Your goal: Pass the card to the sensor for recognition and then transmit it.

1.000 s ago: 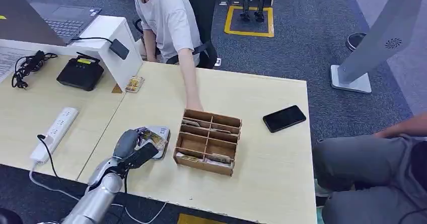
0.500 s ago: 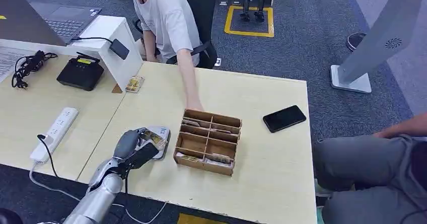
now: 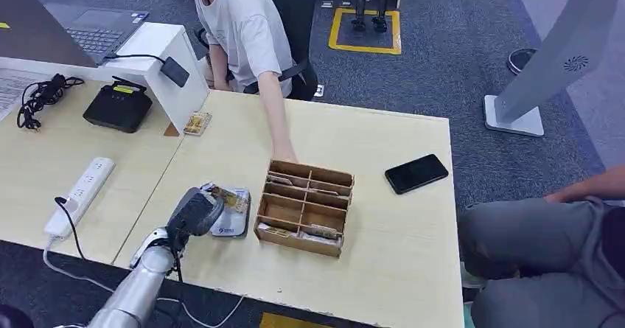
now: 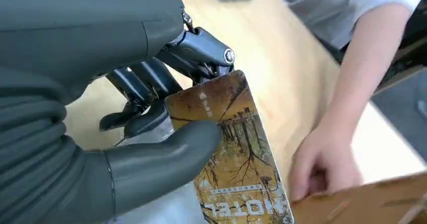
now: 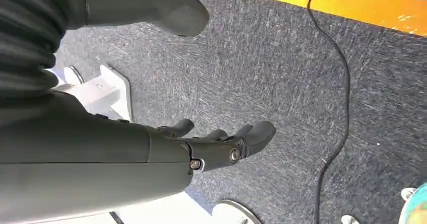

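My left hand pinches a hotel card between thumb and fingers, just above a flat grey-white sensor pad on the table. In the left wrist view the card shows yellow autumn trees and the word HOTEL, with the thumb pressed on its face. My right hand hangs over dark carpet, fingers apart and holding nothing.
A wooden compartment box with cards stands right of the sensor; a person's hand rests at its far edge. A black phone lies further right. A power strip and router are left; another person sits right.
My left hand has rolled at the wrist and drawn back a little, still holding the card; more of the sensor pad is uncovered. The person's arm stays at the box.
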